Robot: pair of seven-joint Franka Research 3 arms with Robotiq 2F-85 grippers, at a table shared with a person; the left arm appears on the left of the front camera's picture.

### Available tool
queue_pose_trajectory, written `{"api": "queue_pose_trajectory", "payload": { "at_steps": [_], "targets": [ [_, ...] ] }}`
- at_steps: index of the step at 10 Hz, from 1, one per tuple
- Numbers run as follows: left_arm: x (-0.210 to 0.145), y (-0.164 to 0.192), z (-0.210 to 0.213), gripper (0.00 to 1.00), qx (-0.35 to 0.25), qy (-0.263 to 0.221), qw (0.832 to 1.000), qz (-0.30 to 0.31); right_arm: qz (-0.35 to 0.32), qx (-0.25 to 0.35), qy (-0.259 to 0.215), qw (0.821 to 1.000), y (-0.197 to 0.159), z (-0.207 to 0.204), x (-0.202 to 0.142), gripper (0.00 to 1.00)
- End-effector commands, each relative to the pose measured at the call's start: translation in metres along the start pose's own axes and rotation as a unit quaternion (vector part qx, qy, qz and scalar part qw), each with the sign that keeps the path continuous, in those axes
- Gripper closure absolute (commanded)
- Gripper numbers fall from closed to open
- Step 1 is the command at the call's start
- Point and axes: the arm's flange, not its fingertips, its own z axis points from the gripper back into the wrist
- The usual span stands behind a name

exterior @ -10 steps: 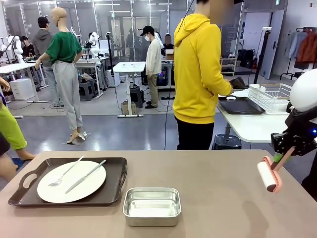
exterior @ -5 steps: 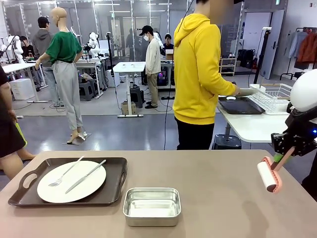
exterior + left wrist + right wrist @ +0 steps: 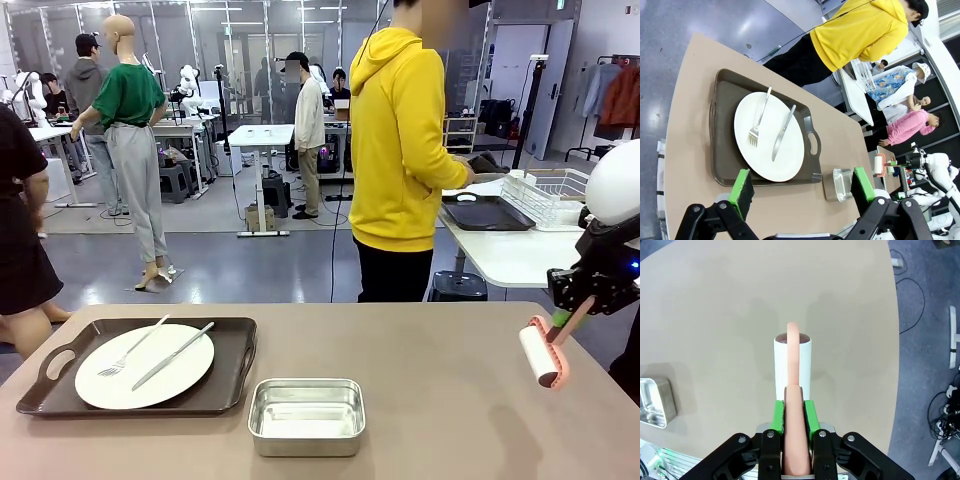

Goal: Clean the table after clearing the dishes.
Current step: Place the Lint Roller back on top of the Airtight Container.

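Right gripper (image 3: 793,407) clamped on the roller (image 3: 793,360), held above the table (image 3: 430,350) near its right edge, bare tabletop spreading leftward. Steel pan (image 3: 305,384) shows bare metal (front middle). Left gripper (image 3: 802,184) gapes toward the tray (image 3: 245,350): plate (image 3: 110,390), fork (image 3: 130,350), knife (image 3: 172,356).
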Motion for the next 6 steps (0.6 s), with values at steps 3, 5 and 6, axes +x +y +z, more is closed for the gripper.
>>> {"api": "queue_pose_trajectory", "payload": {
  "at_steps": [3,5,6],
  "targets": [
    [0.000,0.002,0.002,0.00,0.000,0.001,1.000,-0.006,0.273,0.033,-0.028,0.961,0.087,0.041,0.007,0.79],
    [0.000,0.002,0.002,0.00,0.000,0.001,1.000,-0.006,0.450,0.032,-0.008,0.892,0.158,0.064,0.005,0.79],
    [0.000,0.002,0.002,0.00,0.000,0.001,1.000,-0.006,0.510,0.020,0.010,0.860,0.199,0.061,0.002,0.79]
  ]
}}
